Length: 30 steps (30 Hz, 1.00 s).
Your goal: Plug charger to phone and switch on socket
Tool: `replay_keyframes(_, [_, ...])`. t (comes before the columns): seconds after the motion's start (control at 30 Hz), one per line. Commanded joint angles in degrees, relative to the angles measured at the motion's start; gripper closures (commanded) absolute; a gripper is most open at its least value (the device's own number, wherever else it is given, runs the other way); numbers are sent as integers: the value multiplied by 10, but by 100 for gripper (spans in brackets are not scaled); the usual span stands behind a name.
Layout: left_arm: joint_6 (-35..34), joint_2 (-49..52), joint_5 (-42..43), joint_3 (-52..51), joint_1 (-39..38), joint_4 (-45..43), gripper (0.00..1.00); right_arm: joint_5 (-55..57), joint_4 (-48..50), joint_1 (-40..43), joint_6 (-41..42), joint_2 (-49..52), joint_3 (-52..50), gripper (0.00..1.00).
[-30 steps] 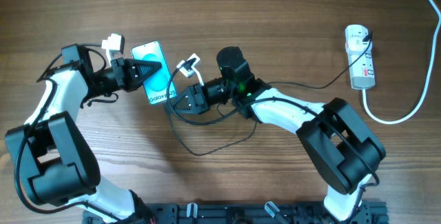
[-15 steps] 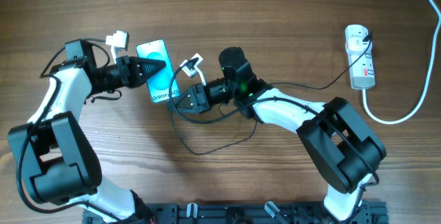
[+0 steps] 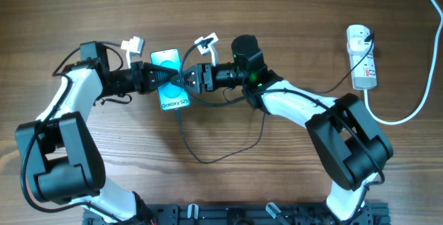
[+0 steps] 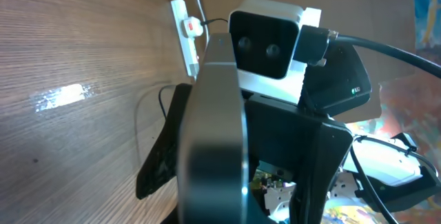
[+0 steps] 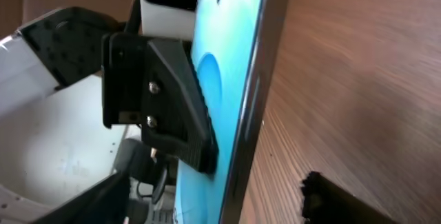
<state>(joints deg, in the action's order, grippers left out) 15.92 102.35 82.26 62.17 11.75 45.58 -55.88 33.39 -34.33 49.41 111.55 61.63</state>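
Black, thin charger cable [image 3: 205, 160] loops nearest on the wooden counter [image 3: 291, 10]; beyond, the left pincer [image 3: 160, 77] grasps the teal-screened smartphone [image 3: 173, 95], dark-lettered end pointing nearward, right pincer [image 3: 187, 79] just right of it (grip indiscernible); white power strip [image 3: 363, 62] lies farthest

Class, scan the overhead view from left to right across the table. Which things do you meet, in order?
left arm's white forearm → phone → right arm's white forearm → socket → thick white cord
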Motion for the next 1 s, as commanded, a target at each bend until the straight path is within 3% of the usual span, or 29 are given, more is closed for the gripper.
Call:
replay_keyframes(0.0, [3, -12, 10, -3, 2, -2, 96, -34, -5, -5, -32, 1, 9, 12])
replay_keyframes(0.17, [3, -12, 6, -3, 2, -3, 96, -141, -18, -5, -35, 1, 9, 11])
replay_keyframes(0.3, [3, -12, 6, -3, 2, -4, 96, -170, -134, -9, -117, 1, 9, 11])
replay_keyframes(0.4, [3, -12, 6, -3, 2, -4, 96, -120, -235, -13, -165, 1, 9, 14])
replay_keyframes(0.47, [3, -12, 6, -3, 2, -4, 96, -125, -248, -21, -189, 1, 9, 32])
replay_keyframes(0.53, [3, -12, 6, -3, 2, -4, 96, -139, -234, -31, -194, 1, 9, 58])
replay_keyframes(0.7, [3, -12, 6, -3, 2, -4, 96, -160, -207, -48, -193, 1, 9, 57])
replay_keyframes(0.83, [3, -12, 6, -3, 2, -4, 96, -160, -204, -47, -192, 1, 9, 78])
replay_keyframes(0.97, [3, -12, 6, -3, 2, -4, 96, -160, -204, -47, -192, 1, 9, 81])
